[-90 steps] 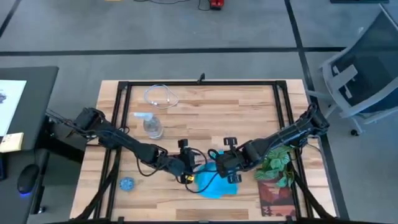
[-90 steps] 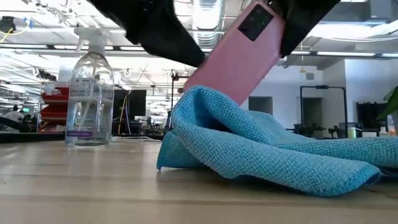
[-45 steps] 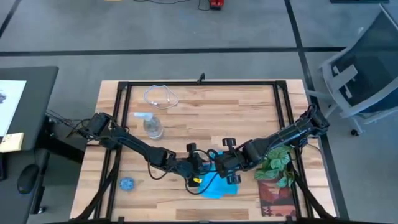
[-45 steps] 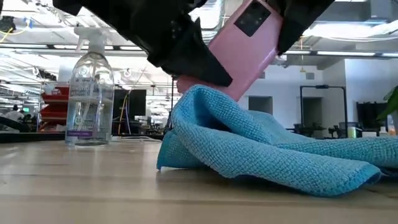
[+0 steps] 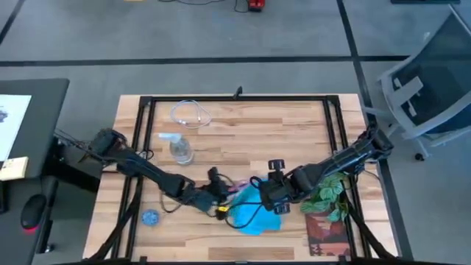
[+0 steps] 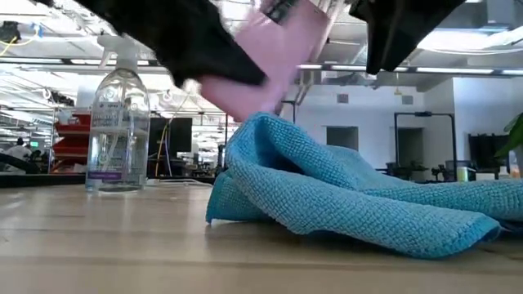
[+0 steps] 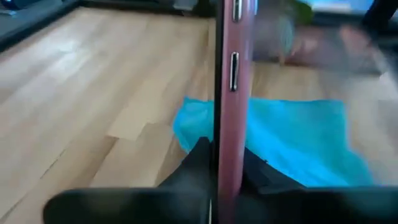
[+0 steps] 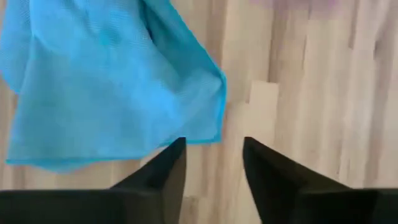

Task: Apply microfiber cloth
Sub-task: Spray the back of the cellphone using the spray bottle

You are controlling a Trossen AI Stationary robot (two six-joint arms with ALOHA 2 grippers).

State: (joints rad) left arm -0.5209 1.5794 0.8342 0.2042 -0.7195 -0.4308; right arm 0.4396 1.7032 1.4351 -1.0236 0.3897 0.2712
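The microfiber cloth (image 5: 257,213) lies crumpled on the wooden table near its front edge, a sky-blue heap (image 6: 343,192). Just above its left side hangs a pink-cased phone (image 6: 265,49), tilted, with my left gripper (image 5: 219,196) shut on it. In the left wrist view the phone (image 7: 230,93) shows edge-on, with the cloth (image 7: 286,137) beyond it. My right gripper (image 8: 214,162) stands open over the cloth's right part (image 8: 106,81), with nothing between its fingers. My left gripper pinches the phone's end nearest the wrist (image 7: 229,177) between its two fingers, one on each flat face. The fingers come from the table's left and lie along the phone. The phone stands out beyond them, tilted, just above the cloth.
A clear spray bottle (image 5: 180,149) stands left of the middle, with a coiled white cable (image 5: 190,114) behind it. A small round blue disc (image 5: 150,217) lies at the front left. A green plant (image 5: 327,193) and a patterned card (image 5: 324,232) sit at the front right.
My left gripper went a little toward my right gripper, took hold of the phone at its lower end, then drew back left with it. The phone's top end, which was at my right gripper, has come away from it and swung left.
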